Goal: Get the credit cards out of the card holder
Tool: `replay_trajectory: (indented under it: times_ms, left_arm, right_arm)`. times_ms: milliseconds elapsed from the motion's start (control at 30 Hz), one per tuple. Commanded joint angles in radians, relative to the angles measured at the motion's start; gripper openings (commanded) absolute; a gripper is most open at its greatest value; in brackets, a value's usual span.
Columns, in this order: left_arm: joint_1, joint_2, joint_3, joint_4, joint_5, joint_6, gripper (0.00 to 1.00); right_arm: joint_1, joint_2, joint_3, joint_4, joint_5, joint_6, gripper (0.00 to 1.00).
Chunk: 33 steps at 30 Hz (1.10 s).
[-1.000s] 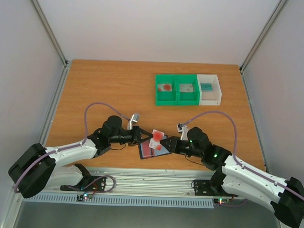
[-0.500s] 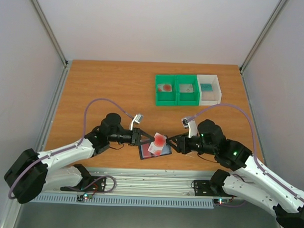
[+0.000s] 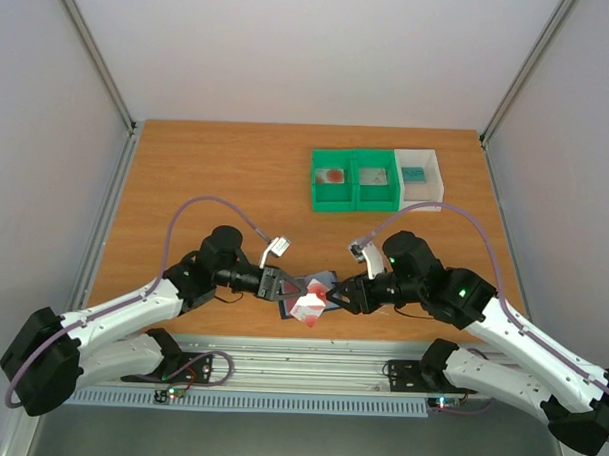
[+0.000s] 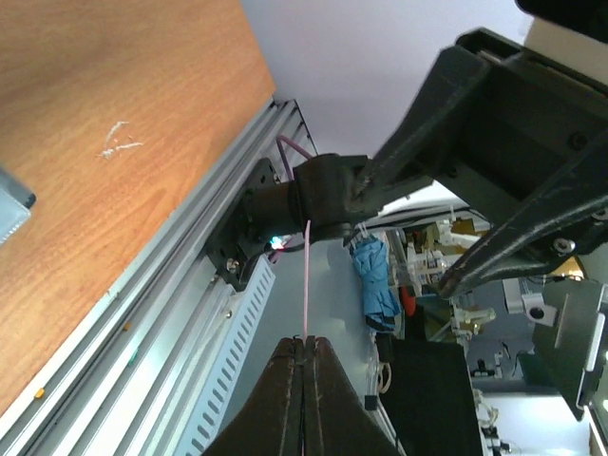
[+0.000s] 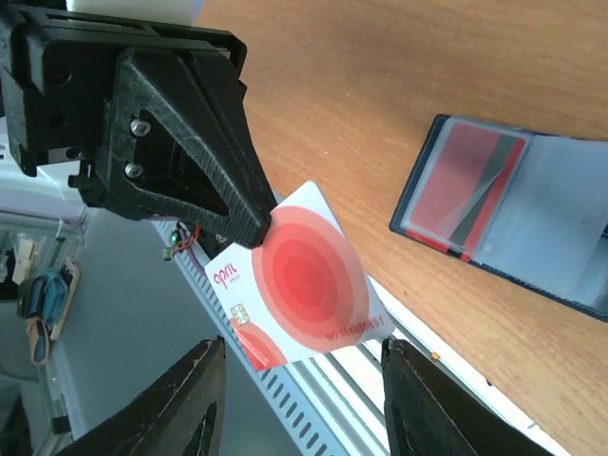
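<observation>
A: Since a second ago my right gripper (image 3: pixel 334 292) has spread its fingers. They now stand either side of the red-and-white card (image 5: pixel 304 275), apart from it.

B: Who has the card?

A: My left gripper (image 3: pixel 282 287) is pinching it by one edge, lifted and tilted close to the near edge of the surface (image 3: pixel 216 175).

B: And the card holder (image 5: pixel 532 223)?

A: Just beyond, lying open and flat, with a second red card (image 5: pixel 465 185) in its sleeve. At the back, just right of centre, I see two green bins (image 3: pixel 354 180) and a white bin (image 3: pixel 419 179).

Table (image 5: pixel 380 85) is showing smooth wood grain; card (image 5: pixel 304 280) is looking glossy plastic; holder (image 5: pixel 518 218) is looking matt, clear-windowed; rail (image 4: pixel 142 332) is showing dull metal.
</observation>
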Motion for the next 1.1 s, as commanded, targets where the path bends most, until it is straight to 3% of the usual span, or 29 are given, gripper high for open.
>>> replay_trajectory:
  times_ms: [0, 700, 800, 967, 1067]
  left_arm:
    - [-0.019, -0.032, 0.04, -0.012, 0.048, 0.045, 0.0]
    - [-0.047, -0.034, 0.084, -0.109, 0.061, 0.118, 0.0]
    - [-0.047, -0.032, 0.098, -0.152, 0.043, 0.153, 0.01]
    - [-0.046, -0.034, 0.111, -0.195, 0.014, 0.18, 0.0]
    - [-0.046, -0.043, 0.112, -0.204, -0.007, 0.189, 0.0]
  right_arm:
    - [0.003, 0.018, 0.01, 0.03, -0.065, -0.017, 0.48]
    - [0.002, 0.081, -0.008, 0.01, -0.132, -0.093, 0.49]
    - [0.0, 0.075, -0.012, 0.022, -0.153, -0.095, 0.35]
    - [-0.005, 0.057, -0.027, 0.041, -0.165, -0.08, 0.03]
    - [-0.009, 0.054, -0.033, 0.048, -0.18, -0.075, 0.01]
